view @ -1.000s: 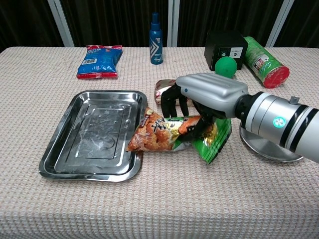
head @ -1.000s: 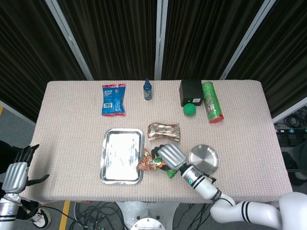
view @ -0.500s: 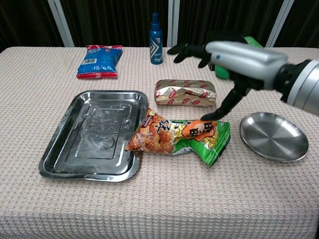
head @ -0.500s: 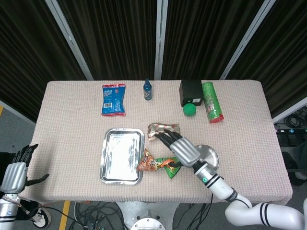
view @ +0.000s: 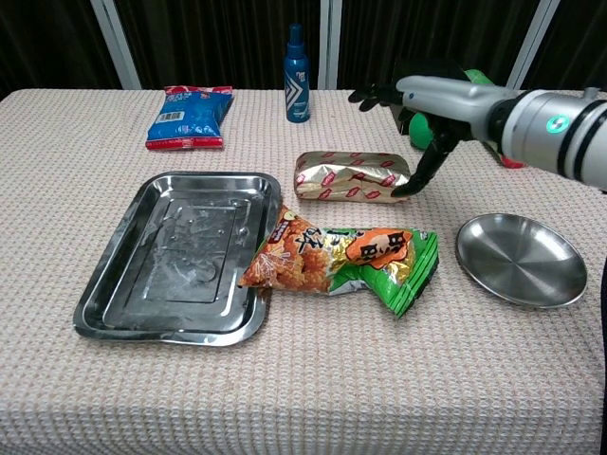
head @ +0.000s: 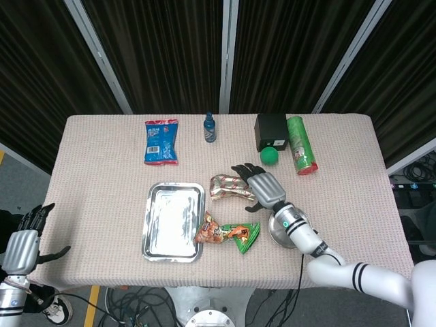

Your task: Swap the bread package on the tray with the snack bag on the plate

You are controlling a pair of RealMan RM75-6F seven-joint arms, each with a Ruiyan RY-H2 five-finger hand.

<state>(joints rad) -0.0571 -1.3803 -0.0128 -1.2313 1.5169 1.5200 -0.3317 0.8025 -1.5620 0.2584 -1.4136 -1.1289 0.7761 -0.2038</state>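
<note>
The snack bag (view: 341, 261) has been released beside the tray (view: 142, 313); the right hand (view: 417, 104), fingers spread and empty, is now raised over the bread package (view: 351, 177).

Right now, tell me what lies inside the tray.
Nothing rests on the tray's bare floor. The snack bag's orange end overlaps its right rim, hiding that bit.

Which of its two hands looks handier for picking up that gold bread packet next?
The right robot hand, I'd judge. It hovers open at the right end of the bread package, which lies on the table between tray and plate. The left robot hand hangs off the table's far left edge.
</note>
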